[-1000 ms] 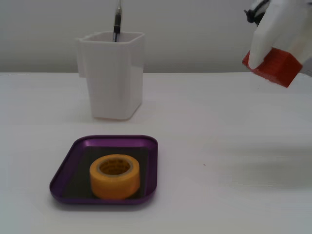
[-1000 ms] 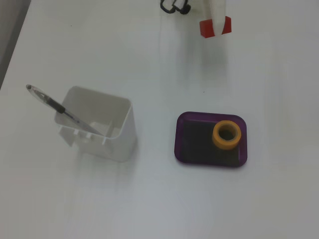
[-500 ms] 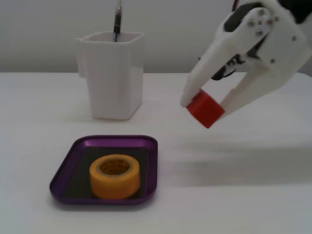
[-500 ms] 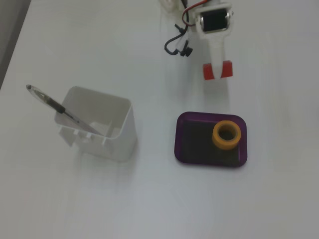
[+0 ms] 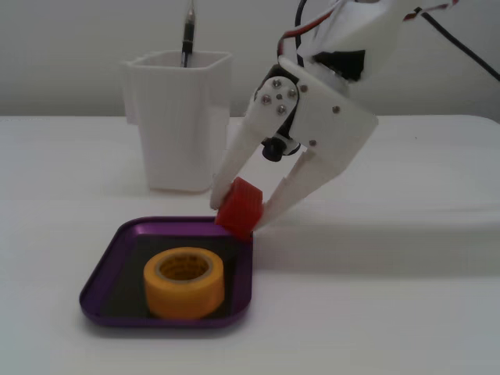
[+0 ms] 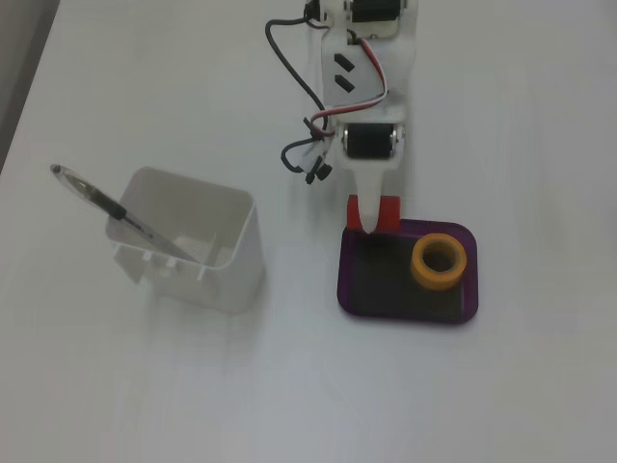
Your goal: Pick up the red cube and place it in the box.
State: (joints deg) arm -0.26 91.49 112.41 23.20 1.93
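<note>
The red cube (image 5: 239, 206) is held between the white fingers of my gripper (image 5: 238, 212), tilted, just above the far right rim of the purple box (image 5: 109, 269). In a fixed view from above, the cube (image 6: 388, 214) shows beside the white finger at the box's top edge (image 6: 405, 313). The gripper (image 6: 371, 224) is shut on the cube. The box has a dark floor and a low glossy rim.
A yellow tape roll (image 5: 184, 281) lies inside the box, also seen from above (image 6: 440, 262). A tall white square container (image 5: 181, 117) with a pen in it stands behind the box, left of it from above (image 6: 193, 241). The table is white.
</note>
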